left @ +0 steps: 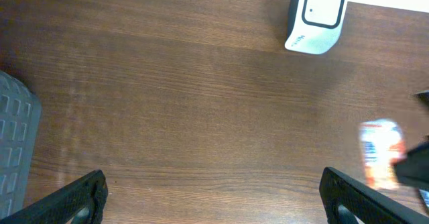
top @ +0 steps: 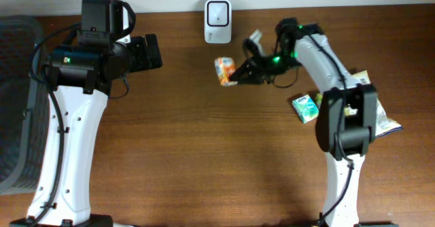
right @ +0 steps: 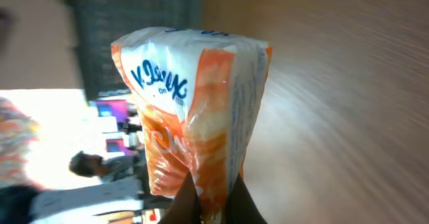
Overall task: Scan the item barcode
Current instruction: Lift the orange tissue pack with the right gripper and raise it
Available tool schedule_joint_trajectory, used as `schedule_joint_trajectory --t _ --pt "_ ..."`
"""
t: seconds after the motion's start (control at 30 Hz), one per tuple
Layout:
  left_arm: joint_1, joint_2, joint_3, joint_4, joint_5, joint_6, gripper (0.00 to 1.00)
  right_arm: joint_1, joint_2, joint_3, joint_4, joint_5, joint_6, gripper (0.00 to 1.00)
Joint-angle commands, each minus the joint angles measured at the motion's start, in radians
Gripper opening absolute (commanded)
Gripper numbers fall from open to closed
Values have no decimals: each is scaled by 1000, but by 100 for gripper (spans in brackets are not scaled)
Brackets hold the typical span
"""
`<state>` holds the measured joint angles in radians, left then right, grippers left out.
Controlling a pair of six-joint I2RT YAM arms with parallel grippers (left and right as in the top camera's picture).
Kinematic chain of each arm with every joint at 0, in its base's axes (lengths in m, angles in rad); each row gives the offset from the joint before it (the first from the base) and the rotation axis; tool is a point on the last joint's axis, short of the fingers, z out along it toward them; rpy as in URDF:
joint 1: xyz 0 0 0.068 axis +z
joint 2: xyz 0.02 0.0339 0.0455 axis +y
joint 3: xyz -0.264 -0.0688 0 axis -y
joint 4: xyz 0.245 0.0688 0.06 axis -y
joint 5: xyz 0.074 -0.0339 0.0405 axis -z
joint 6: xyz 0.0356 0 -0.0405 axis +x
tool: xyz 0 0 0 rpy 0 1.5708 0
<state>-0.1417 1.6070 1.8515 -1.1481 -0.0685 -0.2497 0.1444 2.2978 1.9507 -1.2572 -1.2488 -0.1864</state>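
Right gripper [top: 239, 76] pinches the orange-and-white crinkly plastic packet [top: 225, 71] just short of the white box-shaped barcode scanner [top: 217, 13].
Overhead: the packet is held there, likely to present its barcode; open brown wooden table [top: 183, 138] lies leftward. Left wrist: the left gripper [left: 214, 184] hangs spread wide, empty, well apart. Right wrist: dark fingers [right: 181, 210] clamp the packet's end, its printed faces uncovered.

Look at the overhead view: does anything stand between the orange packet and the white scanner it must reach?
Nothing visible does. The packet, pinched in the right fingers, is just in front of the scanner, with only bare table between them. The green box lies far off to the side.
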Motion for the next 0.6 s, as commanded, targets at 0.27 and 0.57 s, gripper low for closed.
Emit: schedule_joint_trajectory --t 0.27,0.57 --pt "1 -12 4 2 -7 13 99 -30 -95 19 -88 -304 -42 4" --pt "1 -12 4 2 -7 13 99 -93 -251 19 -183 -304 -42 4"
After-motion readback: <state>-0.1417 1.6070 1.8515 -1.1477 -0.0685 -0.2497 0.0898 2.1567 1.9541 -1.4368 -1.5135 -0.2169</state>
